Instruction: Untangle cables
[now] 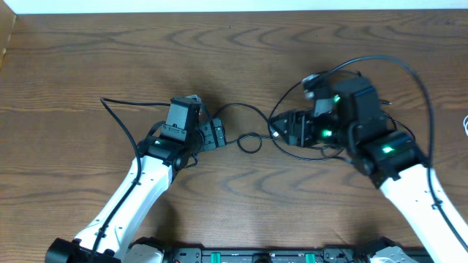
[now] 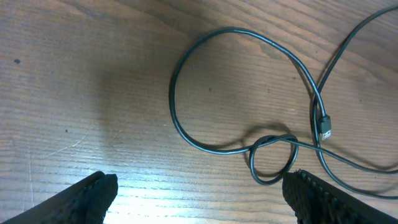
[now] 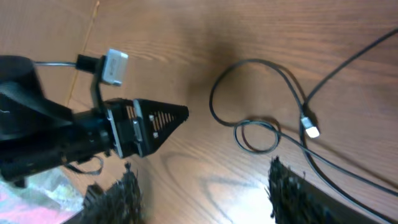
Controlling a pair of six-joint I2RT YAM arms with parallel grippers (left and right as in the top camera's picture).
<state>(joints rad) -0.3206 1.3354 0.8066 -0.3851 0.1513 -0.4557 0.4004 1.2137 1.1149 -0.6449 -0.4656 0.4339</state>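
Nearest me, the left gripper (image 1: 216, 136) sits just left of the small loop (image 1: 251, 142) in the black cable (image 2: 171, 99), fingers spread wide with nothing between them. Right of that loop, the right gripper (image 1: 284, 130) has its fingers parted too, gripping nothing. The cable's plug (image 2: 324, 127) lies just right of the loop, flat on the brown, wood-grained table (image 1: 88, 58). Beyond the loop I see the wood run to a pale strip (image 1: 219, 6) past the far edge.

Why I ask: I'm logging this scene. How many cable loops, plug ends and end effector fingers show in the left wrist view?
Cable loops: 2
Plug ends: 1
End effector fingers: 2
Total: 5
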